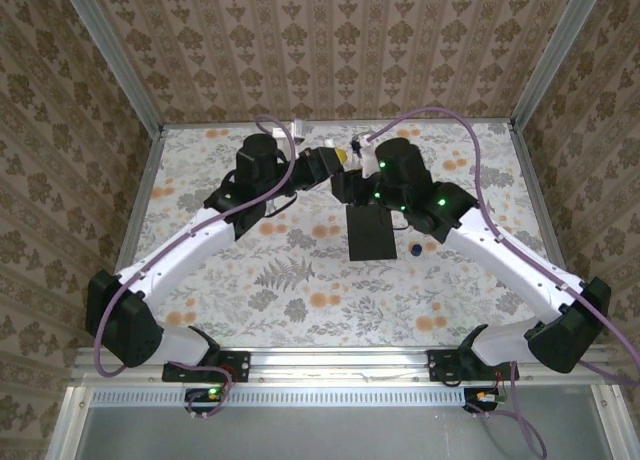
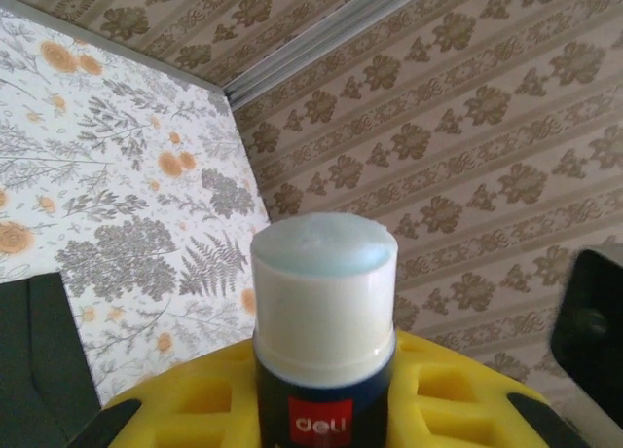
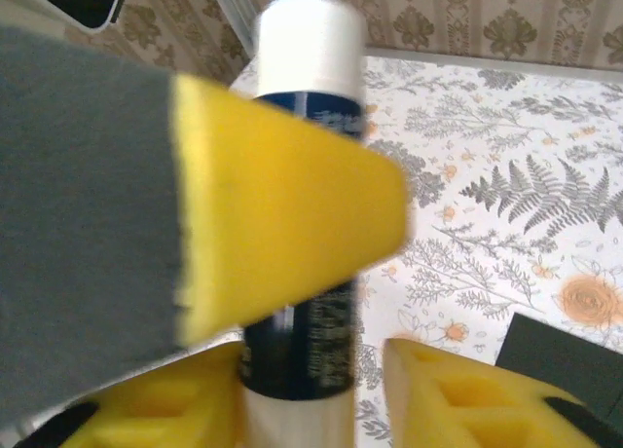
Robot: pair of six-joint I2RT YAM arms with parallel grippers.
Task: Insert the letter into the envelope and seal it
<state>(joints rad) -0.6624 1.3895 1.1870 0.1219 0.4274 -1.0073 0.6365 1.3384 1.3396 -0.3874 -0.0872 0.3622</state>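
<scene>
Left hand (image 2: pixel 321 394) clenched the glue stick (image 2: pixel 323 273), right hand (image 3: pixel 311 399) stood released around its end, while the envelope (image 1: pixel 370 235) lay flat on the table (image 1: pixel 300 300) just nearward of both, long axis pointing at the near edge, closer to the right arm

From the top: looks down from high above the near edge of the table (image 1: pixel 300 310), far off, and takes in all of it, plus the wall (image 1: pixel 330 50) at the back. From the left wrist: sits very near a glue stick (image 2: pixel 324 302) and faces past its tip toward a table corner. From the right wrist: sits just as near and looks at the same glue stick from the side. Share the flowery table in all three.
</scene>
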